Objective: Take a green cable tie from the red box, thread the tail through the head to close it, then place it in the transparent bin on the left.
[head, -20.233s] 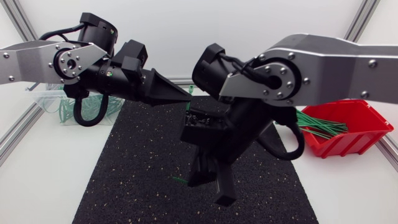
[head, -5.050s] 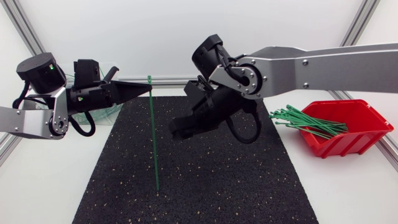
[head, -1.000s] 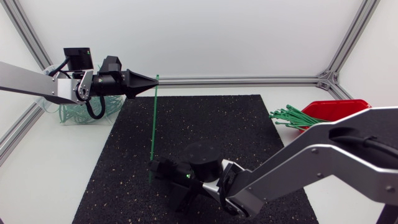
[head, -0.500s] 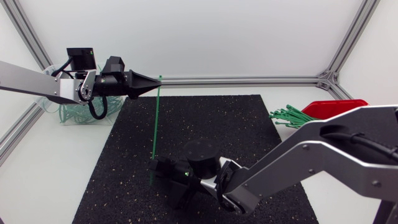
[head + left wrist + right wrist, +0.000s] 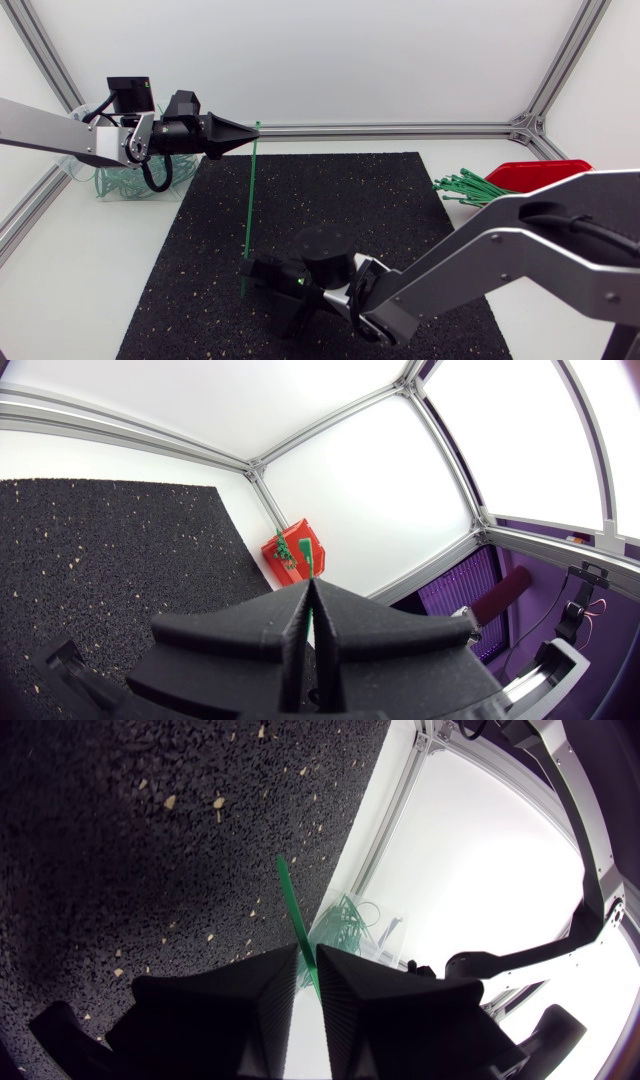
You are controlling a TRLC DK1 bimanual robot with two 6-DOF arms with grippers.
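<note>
Threading step. The cable tie is clamped at one end by left gripper, at the other by right gripper. Tail must next be curled to head.

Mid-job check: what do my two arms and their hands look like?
The left arm and right arm have silver-grey links with round black joints. The left hand and right hand are matte black, each two broad wedge-shaped fingers tapering to a point. A black cable loops by the left wrist; a small green light glows near the right hand.
</note>
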